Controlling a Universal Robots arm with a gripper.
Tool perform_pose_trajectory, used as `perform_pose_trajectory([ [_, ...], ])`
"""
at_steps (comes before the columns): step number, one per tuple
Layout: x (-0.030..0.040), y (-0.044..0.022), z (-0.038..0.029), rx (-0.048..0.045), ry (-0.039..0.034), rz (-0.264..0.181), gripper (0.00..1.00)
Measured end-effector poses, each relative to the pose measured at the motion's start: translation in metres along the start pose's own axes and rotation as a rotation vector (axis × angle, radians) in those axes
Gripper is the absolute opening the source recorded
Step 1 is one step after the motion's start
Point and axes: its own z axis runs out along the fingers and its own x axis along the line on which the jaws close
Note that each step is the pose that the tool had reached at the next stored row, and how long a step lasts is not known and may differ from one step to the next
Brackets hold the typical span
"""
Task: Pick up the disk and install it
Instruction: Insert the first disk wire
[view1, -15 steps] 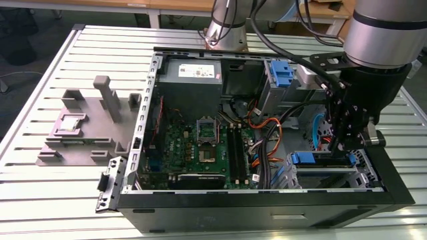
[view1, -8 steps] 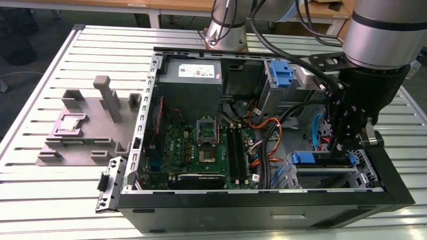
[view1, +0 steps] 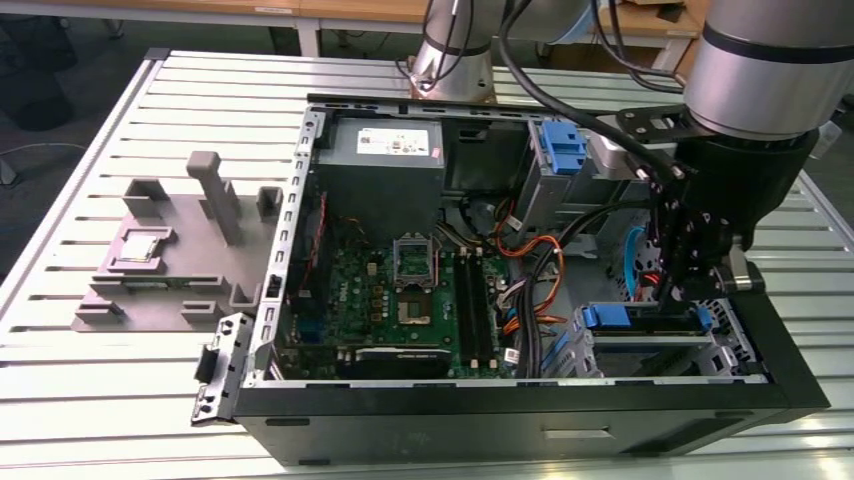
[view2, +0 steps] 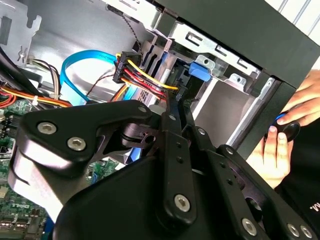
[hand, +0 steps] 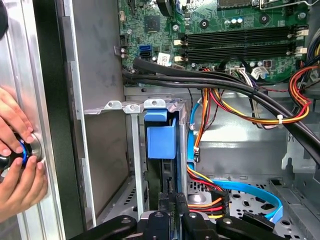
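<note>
The disk (view1: 625, 318) stands on edge in the grey drive cage (view1: 667, 350) at the front corner of the open computer case, on the exterior view's right. Its blue carrier end (hand: 160, 137) sits between the cage rails, just below the cage's top lip. My gripper (view1: 690, 293) reaches down into the case, and its black fingers are shut on the disk's thin edge (hand: 173, 197). In the second wrist view the fingers (view2: 172, 107) meet below the blue carrier end (view2: 200, 70). The rest of the disk is hidden by the cage and the gripper.
Orange, red and yellow cables (hand: 220, 107) and a blue data cable (hand: 250, 187) run close beside the cage. The motherboard (view1: 400, 300) lies on the exterior view's left. A person's hands (hand: 15, 165) hold a round black device outside the case wall. A grey fixture (view1: 174, 260) stands on the table.
</note>
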Motion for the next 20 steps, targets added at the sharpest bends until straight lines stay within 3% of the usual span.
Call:
perform_pose_trajectory([
  [7,0.0002,0.0001,0.0008,-0.0023,-0.0103,0.009,0.16],
  [12,0.0009,-0.0001,0.0012,-0.004,-0.012,0.018,0.16],
  [20,0.0009,-0.0009,0.0013,-0.009,-0.0091,0.046,0.16],
])
